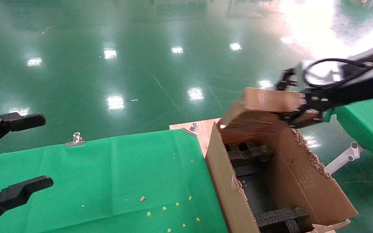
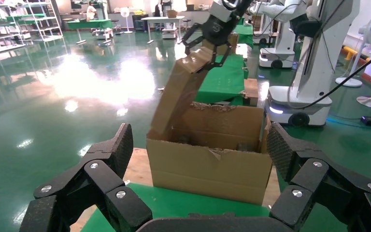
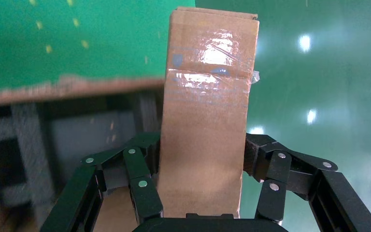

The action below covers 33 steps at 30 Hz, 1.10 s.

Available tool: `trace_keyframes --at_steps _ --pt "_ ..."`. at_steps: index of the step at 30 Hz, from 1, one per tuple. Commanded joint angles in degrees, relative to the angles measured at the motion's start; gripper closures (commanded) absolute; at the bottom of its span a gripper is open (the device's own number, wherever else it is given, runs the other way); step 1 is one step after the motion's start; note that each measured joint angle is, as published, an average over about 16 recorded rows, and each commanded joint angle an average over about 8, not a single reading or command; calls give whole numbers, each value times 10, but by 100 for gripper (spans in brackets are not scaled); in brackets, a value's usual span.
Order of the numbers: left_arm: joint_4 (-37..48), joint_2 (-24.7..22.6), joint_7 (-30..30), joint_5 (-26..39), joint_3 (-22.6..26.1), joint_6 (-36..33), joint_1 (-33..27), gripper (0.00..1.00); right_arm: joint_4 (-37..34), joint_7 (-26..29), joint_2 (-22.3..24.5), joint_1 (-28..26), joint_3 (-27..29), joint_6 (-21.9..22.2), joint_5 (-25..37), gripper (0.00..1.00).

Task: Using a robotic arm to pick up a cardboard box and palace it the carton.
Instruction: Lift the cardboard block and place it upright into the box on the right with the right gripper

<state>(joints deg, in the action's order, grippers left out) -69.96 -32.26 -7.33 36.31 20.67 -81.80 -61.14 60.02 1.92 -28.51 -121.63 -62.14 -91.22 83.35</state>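
Observation:
My right gripper (image 1: 298,108) comes in from the right and is shut on the small brown cardboard box (image 1: 264,103). It holds the box tilted over the far end of the large carton (image 1: 290,171), with the box's low end at the carton's rim. In the right wrist view the fingers (image 3: 142,186) clamp both sides of the taped box (image 3: 205,121). The carton's ragged edge (image 3: 53,89) and black foam (image 3: 24,135) lie below. The left wrist view shows the carton (image 2: 207,169), the box (image 2: 178,92) and the right gripper (image 2: 212,34). My left gripper (image 1: 45,151) is open and empty at the far left.
The carton stands against a green-clothed table (image 1: 92,181) with metal clips (image 1: 75,139) on its far edge and a wooden board (image 1: 206,129). Black foam blocks (image 1: 248,152) sit inside the carton. Another green table (image 1: 371,126) is on the right. Other robots (image 2: 314,58) stand beyond.

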Motion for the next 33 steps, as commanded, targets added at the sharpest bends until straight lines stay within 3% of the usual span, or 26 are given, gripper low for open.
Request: trace_keyframes --at_steps 1,9,16,24,33 --pt "0 0 0 0 0 0 0 0 7 5 21 -14 -17 0 5 100" --pt "0 0 0 0 0 0 0 0 8 33 77 -24 -78 5 -3 100" --pt "0 0 0 0 0 0 0 0 -37 93 114 9 -105 35 -23 100" --pt "0 0 0 0 0 0 0 0 -63 211 164 96 -128 126 -97 100" --pt "0 0 0 0 0 0 0 0 -8 316 218 189 -163 257 -183 100"
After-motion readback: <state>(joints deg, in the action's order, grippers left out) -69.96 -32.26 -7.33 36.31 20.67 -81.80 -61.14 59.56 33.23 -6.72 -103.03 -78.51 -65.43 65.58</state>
